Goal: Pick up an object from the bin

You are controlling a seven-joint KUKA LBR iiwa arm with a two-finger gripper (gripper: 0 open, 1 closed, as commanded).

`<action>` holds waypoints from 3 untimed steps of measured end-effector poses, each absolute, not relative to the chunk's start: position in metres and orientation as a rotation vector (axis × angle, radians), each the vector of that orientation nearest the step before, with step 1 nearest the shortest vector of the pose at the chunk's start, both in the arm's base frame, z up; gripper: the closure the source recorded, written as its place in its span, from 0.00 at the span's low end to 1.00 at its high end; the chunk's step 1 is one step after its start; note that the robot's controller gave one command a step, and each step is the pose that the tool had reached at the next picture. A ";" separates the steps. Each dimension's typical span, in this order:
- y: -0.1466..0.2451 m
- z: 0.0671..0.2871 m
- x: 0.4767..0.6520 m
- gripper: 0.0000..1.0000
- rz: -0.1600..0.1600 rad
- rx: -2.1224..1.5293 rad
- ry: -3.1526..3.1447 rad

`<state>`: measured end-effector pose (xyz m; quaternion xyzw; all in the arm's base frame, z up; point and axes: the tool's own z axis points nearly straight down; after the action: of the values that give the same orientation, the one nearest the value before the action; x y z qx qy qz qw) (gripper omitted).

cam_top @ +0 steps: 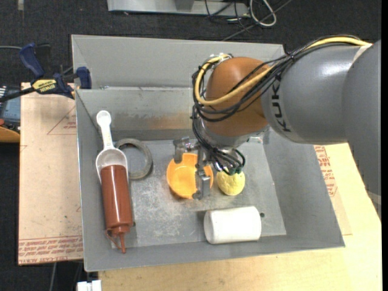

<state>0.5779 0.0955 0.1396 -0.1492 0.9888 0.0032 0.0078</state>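
My gripper (203, 188) is down in the middle of the bin, at the right rim of an orange bowl-shaped cup (182, 177). A yellow lemon-like lump (231, 183) lies just right of the gripper, close beside it. In front of both, near the bin's front wall, a white cylinder (233, 225) lies on its side.
Along the left wall lie a white scoop (108, 147) and a brown-red tube with a nozzle (116, 202). A grey ring (136, 158) sits between them and the orange cup. The arm's brown dome and cables hang over the bin's back middle.
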 end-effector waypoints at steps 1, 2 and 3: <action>0.114 0.130 0.537 0.00 0.007 -0.687 3.066; 0.107 0.107 0.551 0.00 0.008 -0.473 3.088; 0.098 0.102 0.507 1.00 0.009 -0.790 3.039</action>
<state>0.5069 0.0975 0.1023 -0.2517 0.9678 0.0030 0.0007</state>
